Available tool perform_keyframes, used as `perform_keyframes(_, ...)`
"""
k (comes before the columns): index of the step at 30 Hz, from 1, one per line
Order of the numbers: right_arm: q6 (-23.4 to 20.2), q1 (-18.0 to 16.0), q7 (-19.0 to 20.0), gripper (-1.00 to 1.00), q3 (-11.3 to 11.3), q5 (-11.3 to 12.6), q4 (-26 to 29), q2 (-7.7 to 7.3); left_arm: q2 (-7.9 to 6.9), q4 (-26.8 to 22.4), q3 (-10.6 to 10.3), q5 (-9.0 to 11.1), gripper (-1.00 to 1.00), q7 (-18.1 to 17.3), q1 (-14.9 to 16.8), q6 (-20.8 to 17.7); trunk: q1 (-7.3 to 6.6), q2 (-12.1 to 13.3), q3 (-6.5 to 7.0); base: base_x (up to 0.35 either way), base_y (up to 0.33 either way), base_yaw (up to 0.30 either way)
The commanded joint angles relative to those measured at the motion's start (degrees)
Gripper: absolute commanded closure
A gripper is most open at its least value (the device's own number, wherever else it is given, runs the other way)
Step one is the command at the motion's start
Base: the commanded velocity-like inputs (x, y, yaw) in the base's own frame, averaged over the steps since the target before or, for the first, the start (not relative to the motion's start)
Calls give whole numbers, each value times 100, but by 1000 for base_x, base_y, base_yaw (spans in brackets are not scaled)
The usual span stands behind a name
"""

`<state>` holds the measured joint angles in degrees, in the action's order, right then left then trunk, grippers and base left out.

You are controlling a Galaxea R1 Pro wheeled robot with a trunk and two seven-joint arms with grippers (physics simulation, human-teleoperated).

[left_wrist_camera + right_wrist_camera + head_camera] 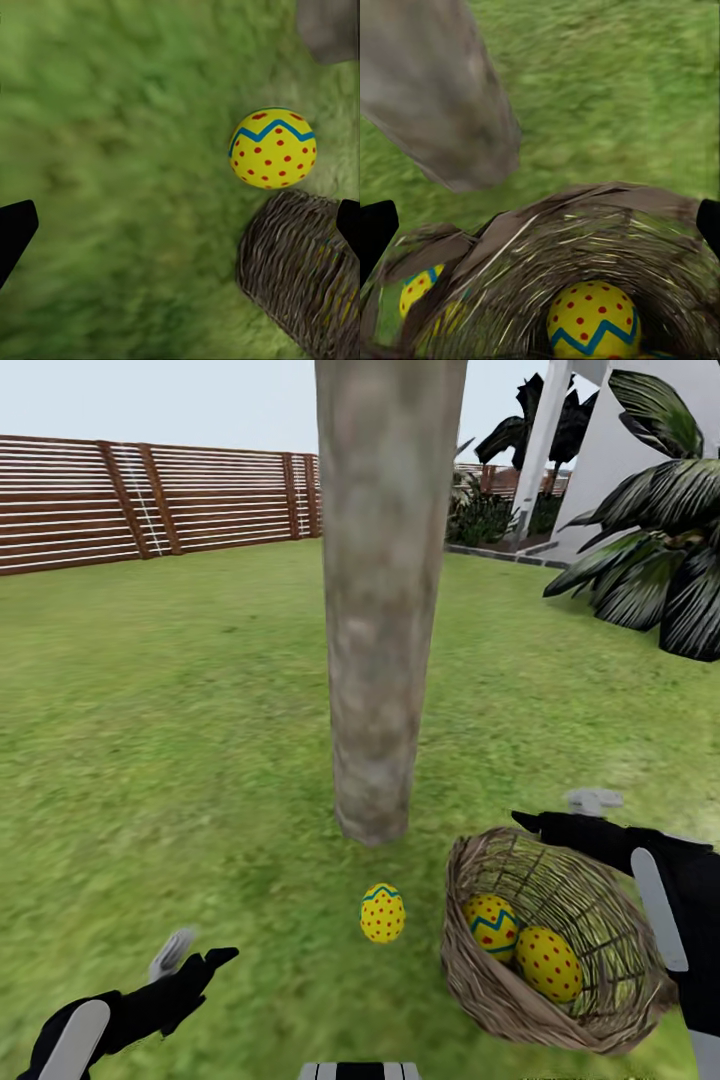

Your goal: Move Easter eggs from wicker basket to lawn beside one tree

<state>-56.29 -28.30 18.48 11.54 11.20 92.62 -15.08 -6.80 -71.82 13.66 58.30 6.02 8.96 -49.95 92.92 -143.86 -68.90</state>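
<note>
Jaws, left gripper (196, 952): apart and holding nothing, hovering low over the lawn (170, 740) at the near left, well clear of the loose egg; in the left wrist view the two dark fingertips (15, 231) sit at opposite edges with grass, the loose egg and part of the basket between them. Jaws, right gripper (560, 812): poised just beyond the far rim of the wicker basket (480, 980); the right wrist view shows its fingertips (375, 229) spread wide, with the basket mouth between them, and nothing gripped. Wicker basket: brown open weave, standing upright on the grass to the right of the tree, mouth facing up. Contents: two Easter eggs, one with its zigzag band showing (490, 925) and one showing mostly red dots (548, 963), touching each other inside. Third Easter egg (383, 913): upright on the lawn, just in front of the base of the tree (385, 610) and just left of the basket rim, apart from both. Tree: thick, pale mottled trunk, straight. Surroundings: brown slatted fence (150, 500) along the far edge of the garden, dark broad-leafed bush (660, 560) at the right, white structure (630, 450) behind it.
</note>
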Motion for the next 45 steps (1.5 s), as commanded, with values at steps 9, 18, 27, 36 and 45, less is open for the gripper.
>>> perform_keyframes(9,-32,134,15,-100,23,-1075,-7,30,12,-4,14,-99,-100,61,1,-6,-24,10,195,0,0,-87)
perform_keyframes(18,-372,110,9,-100,-630,-1150,-528,57,12,10,14,-102,-100,60,1,110,-47,22,395,0,0,-1)
perform_keyframes(27,-372,8,-7,-100,-971,-1566,-1584,75,9,17,20,-108,-100,63,1,117,-50,24,417,0,0,0)
perform_keyframes(36,363,-743,-437,-100,-994,-2071,-4014,76,13,-96,-71,-83,-100,42,1,110,-37,17,306,0,0,0)
perform_keyframes(45,878,-1057,-616,-100,-996,-2181,-4781,85,12,-93,-104,-61,-100,63,1,107,-14,5,107,0,0,0)
